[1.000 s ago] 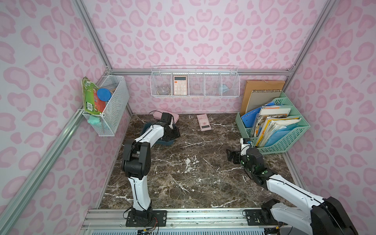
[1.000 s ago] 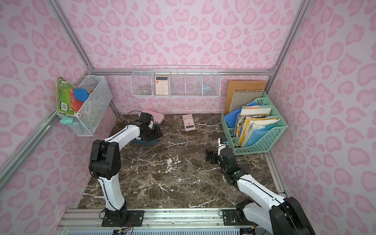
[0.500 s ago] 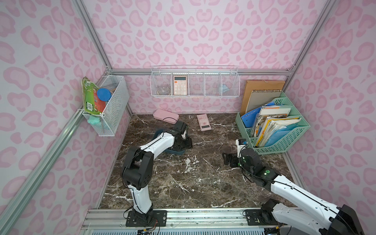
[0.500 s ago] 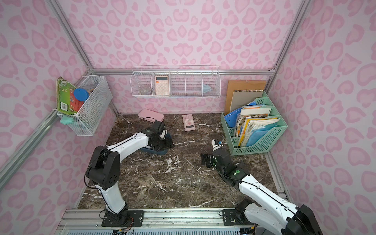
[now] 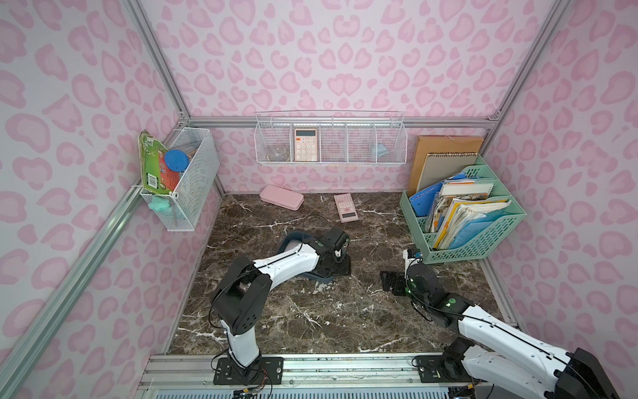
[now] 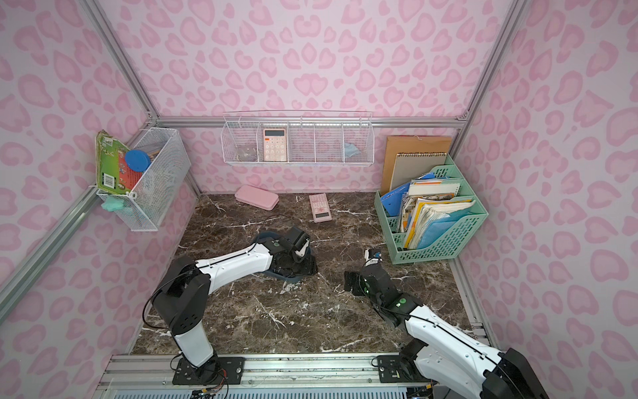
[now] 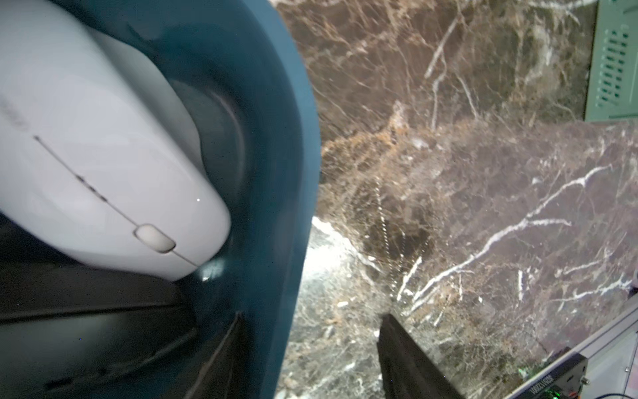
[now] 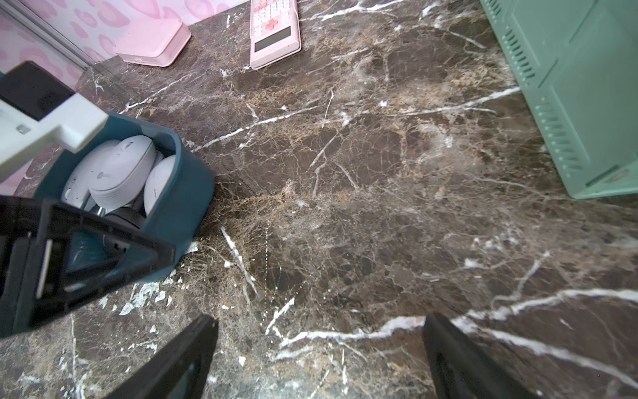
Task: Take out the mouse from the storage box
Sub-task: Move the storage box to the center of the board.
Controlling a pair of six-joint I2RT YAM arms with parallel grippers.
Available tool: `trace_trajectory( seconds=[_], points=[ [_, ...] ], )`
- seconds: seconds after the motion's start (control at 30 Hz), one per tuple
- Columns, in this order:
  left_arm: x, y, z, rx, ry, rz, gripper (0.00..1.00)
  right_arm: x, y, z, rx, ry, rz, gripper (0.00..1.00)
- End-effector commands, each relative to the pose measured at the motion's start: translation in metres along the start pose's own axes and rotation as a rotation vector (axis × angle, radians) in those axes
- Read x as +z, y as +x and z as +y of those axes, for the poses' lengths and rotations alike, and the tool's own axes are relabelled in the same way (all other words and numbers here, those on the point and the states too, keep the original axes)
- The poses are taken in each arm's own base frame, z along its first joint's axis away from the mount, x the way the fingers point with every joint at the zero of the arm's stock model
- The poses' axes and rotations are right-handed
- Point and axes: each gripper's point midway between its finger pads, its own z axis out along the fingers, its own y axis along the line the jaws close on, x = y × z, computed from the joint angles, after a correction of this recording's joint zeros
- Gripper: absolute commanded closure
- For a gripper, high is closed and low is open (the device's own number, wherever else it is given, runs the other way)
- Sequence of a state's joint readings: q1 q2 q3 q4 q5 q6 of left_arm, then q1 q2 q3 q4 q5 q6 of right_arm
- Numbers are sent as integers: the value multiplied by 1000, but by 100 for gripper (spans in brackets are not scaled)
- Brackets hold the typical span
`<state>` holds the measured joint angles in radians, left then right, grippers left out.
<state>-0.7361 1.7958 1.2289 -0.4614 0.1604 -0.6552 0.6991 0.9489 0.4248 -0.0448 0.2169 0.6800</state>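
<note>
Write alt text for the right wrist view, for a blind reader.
A teal storage box holding several white mice sits on a marble table, the left pincer open astride its wall. Beyond lie a pink calculator and pink case; the right pincer hangs open.

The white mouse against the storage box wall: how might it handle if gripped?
The mouse looks a rigid, smooth, domed shell, so probably stiff but slippery. Piled with other mice in the storage box, it may shift when nudged.

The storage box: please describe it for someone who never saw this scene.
On the dark marble table, look near the middle, under the left arm's tip. The storage box is a teal-blue plastic tub holding white mice; the other containers are white wire baskets and a mint-green file rack.
</note>
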Motion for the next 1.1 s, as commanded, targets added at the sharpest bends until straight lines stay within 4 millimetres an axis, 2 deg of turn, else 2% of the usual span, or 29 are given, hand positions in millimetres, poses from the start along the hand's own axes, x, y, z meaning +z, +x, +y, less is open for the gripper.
trace_trajectory(
  seconds=[0.0,0.1,0.17,0.33,0.43,0.5,0.6,0.7,0.8,0.87,1.0,1.07],
  points=[
    [5,9,-26,3,54,6,35,3,-8,5,15,-19,-40,4],
    [4,18,-42,27,89,32,34,6,-6,6,19,-24,-27,4],
    [-5,20,-44,32,104,25,31,8,-4,9,20,-33,-20,4],
    [-53,8,-20,57,37,-71,19,11,-1,17,23,-49,-6,4],
    [-86,-7,13,1,7,-142,17,15,1,27,13,-66,5,4],
    [-108,-17,50,-88,-57,-197,16,18,2,37,1,-81,16,4],
    [-133,-29,97,-187,-119,-279,11,24,5,51,-18,-97,38,4],
    [-146,-37,139,-325,-120,-340,9,31,9,66,-30,-113,62,4],
    [-148,-45,171,-443,-92,-367,8,38,14,78,-37,-131,86,4],
    [-142,-52,183,-477,-73,-366,8,42,17,86,-36,-147,108,4],
    [-119,-66,201,-542,-27,-325,8,51,23,100,-36,-174,161,4],
    [-107,-73,201,-556,20,-308,8,55,26,106,-39,-183,177,4]
  ],
)
